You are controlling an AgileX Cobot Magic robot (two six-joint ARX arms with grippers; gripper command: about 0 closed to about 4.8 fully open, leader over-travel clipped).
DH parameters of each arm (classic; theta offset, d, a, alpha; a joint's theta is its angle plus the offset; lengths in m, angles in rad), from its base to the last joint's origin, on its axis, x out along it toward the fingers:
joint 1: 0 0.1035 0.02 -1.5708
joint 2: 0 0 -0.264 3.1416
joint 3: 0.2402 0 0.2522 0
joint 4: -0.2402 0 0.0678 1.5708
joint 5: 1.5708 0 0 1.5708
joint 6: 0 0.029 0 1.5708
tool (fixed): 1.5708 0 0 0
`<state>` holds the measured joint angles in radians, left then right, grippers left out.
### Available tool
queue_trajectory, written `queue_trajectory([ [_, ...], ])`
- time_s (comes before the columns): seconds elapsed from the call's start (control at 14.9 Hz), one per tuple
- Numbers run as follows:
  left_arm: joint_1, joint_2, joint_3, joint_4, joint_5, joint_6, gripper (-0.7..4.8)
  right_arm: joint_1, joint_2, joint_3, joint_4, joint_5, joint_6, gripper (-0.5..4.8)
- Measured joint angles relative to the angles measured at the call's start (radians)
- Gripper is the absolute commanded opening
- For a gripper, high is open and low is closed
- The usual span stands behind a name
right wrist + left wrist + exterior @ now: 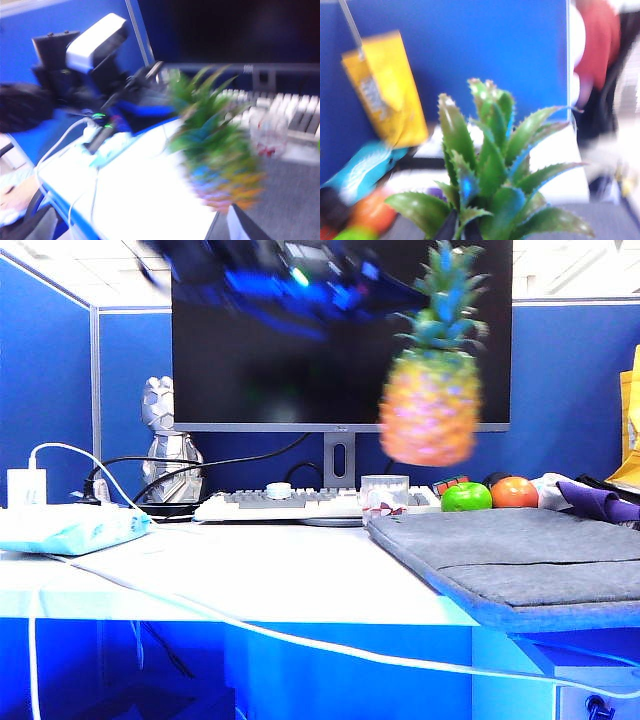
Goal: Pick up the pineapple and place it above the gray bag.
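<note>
The pineapple [430,390], yellow-orange with a green-blue spiky crown, hangs blurred in the air in front of the monitor. It is above the near-left end of the gray bag [520,555], clear of its surface. My left gripper [461,229] is shut on the crown, with its dark fingertips [451,227] showing between the leaves [490,165]. In the exterior view that arm is a dark blur [300,280] along the top. My right gripper [150,235] is open and holds nothing. Its fingers show at the bottom of the right wrist view.
A green apple [466,497], an orange fruit [514,492] and a purple cloth [595,502] lie behind the bag. A keyboard [290,503] and a small cup [384,492] sit under the monitor. A light-blue pouch [70,528] lies at the left, and a white cable [250,630] crosses the table front.
</note>
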<state>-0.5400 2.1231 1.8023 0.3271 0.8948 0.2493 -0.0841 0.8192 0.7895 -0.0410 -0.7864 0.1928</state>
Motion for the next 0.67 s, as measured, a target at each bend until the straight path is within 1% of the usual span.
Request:
queue_trajectory([
  [0.07, -0.014, 0.056, 0.000, 0.115, 0.003, -0.082, -0.06, -0.001, 0.000, 0.000, -0.014, 0.000, -0.008, 4.79],
  [0.2, -0.033, 0.133, -0.004, 0.213, 0.004, -0.172, -0.06, -0.005, 0.000, 0.000, -0.042, 0.001, -0.043, 4.79],
  [0.34, -0.045, 0.159, -0.006, 0.258, 0.003, -0.194, -0.06, -0.004, 0.004, 0.000, -0.104, 0.023, -0.117, 4.79],
  [0.4, -0.046, 0.168, -0.005, 0.309, 0.002, -0.195, -0.06, -0.005, 0.010, -0.002, -0.169, 0.066, -0.177, 4.79],
  [0.47, -0.046, 0.175, -0.004, 0.334, -0.012, -0.195, -0.06, -0.005, 0.015, -0.004, -0.213, 0.081, -0.208, 4.79],
  [0.67, -0.043, 0.204, -0.004, 0.336, -0.047, -0.195, -0.06, -0.004, 0.020, -0.005, -0.230, 0.083, -0.218, 4.79],
])
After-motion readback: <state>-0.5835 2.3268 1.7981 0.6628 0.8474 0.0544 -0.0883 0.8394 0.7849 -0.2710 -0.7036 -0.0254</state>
